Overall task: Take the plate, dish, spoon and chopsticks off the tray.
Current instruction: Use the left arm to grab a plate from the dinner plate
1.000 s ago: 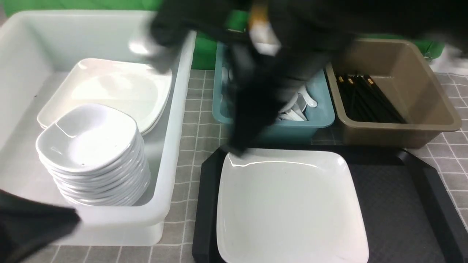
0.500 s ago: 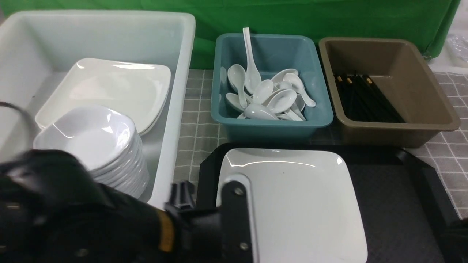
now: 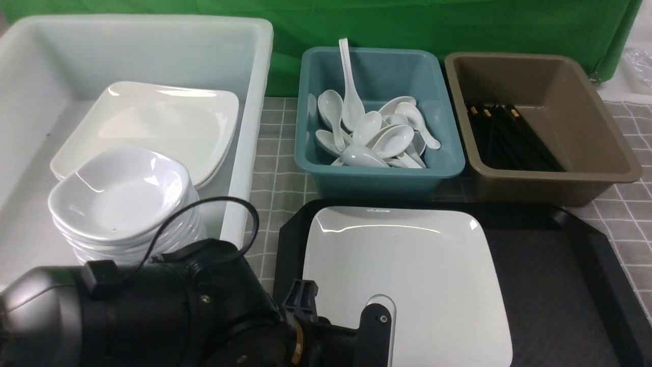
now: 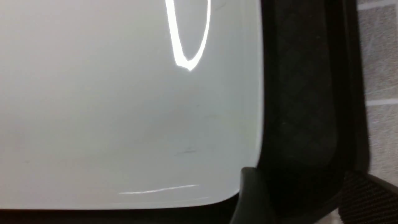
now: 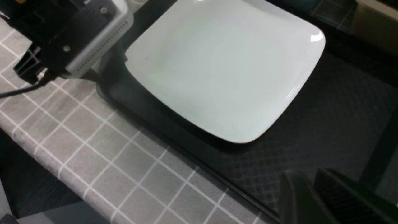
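Apparently only the plate (image 3: 417, 275) remains to clear. It sits on the tray (image 3: 550, 285), just beneath and ahead of the left gripper (image 3: 341, 316), whose jaws stand apart and empty by its near corner. Nothing else shows on the tray. The right gripper (image 5: 311, 199) is nearly closed and holds nothing, with the plate ahead of it.

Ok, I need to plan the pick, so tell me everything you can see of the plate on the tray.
The plate is large, shallow and square with rounded corners, glossy white, perhaps ceramic or melamine, empty and clean. It lies flat, right side up, on the left part of the black tray. The open left gripper straddles its near left edge, one jaw above the plate, one outside it; whether they touch it I cannot tell.
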